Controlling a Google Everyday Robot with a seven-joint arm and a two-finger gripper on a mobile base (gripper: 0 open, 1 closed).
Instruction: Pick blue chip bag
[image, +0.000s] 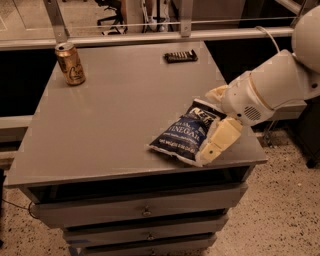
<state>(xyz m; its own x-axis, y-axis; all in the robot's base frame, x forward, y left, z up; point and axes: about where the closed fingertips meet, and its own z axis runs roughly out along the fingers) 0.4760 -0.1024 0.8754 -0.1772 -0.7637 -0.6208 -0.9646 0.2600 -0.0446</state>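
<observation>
Fingers (220, 140) spread wide, straddling blue chip bag (181, 134).

We are seeing the smooth plastic gripper (208, 127) straddling the crinkly, glossy blue chip bag (181, 136) on a matt table (115, 115).

Arm (280, 80) extends from right; gripper (210, 125) low, fingers (222, 140) spread.

View count: one camera only.
Position: raised, near the front edge of the worktop (100, 130).
Facing: downward and forward, toward the rear rail (150, 36).
Coverage: whole worktop, drawer fronts (145, 212), floor (290, 210) at right.
End effector (206, 126): frame right, over the worktop's front right corner, fingers (222, 137) apart.
</observation>
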